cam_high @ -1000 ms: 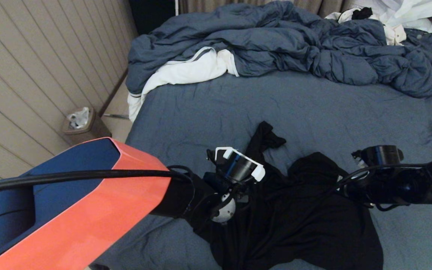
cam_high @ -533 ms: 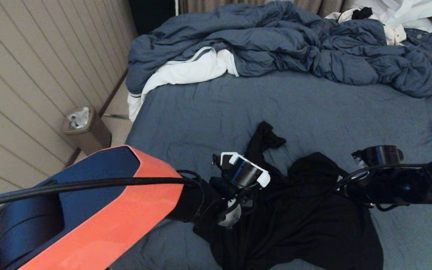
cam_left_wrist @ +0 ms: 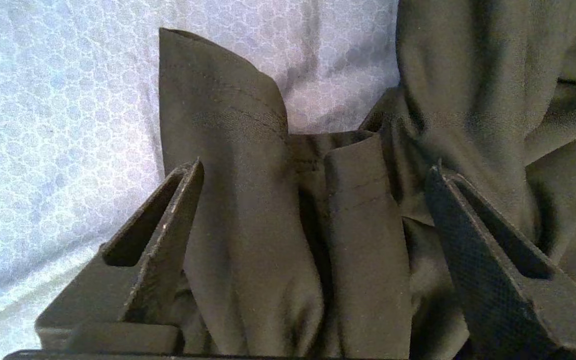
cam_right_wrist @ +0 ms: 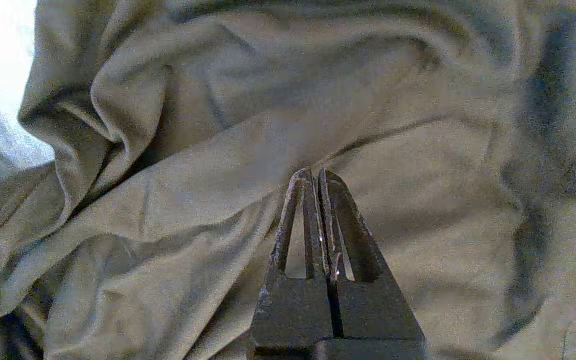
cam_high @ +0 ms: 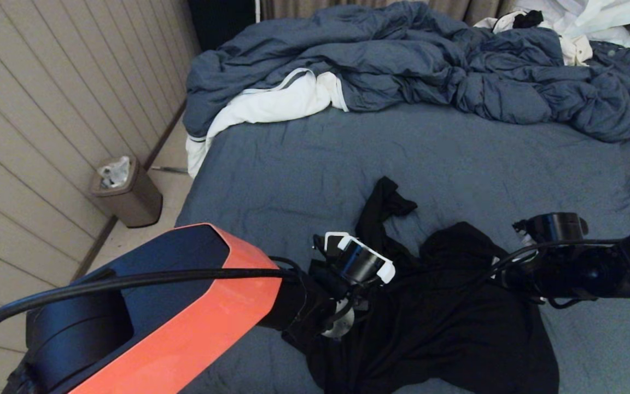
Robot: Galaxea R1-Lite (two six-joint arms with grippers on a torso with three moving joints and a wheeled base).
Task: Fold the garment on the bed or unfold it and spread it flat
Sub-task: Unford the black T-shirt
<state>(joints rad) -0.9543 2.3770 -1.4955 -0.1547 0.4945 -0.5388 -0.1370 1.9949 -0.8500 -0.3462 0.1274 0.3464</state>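
Observation:
The garment (cam_high: 446,323), a black T-shirt, lies crumpled near the front of the bed (cam_high: 457,158), with one twisted strip (cam_high: 383,205) reaching toward the far side. Its printed face does not show. My left gripper (cam_left_wrist: 313,167) is open and pushed down over the shirt's left edge, with upright folds of the garment (cam_left_wrist: 248,200) between its fingers (cam_left_wrist: 168,235). My right gripper (cam_right_wrist: 314,172) is shut, its tips pinching the garment (cam_right_wrist: 193,190) at the shirt's right side, where creases run into them. In the head view the left wrist (cam_high: 356,262) and right wrist (cam_high: 561,268) flank the heap.
A puffy blue-grey duvet (cam_high: 430,65) is bunched across the far side of the bed, with a white cloth (cam_high: 271,106) under its left end and white clothes (cam_high: 583,22) at the back right. A bin (cam_high: 126,191) stands on the floor by the panelled wall.
My left arm has swung to the right and lowered onto the shirt's left edge. The right arm and the shirt's outline have hardly changed.

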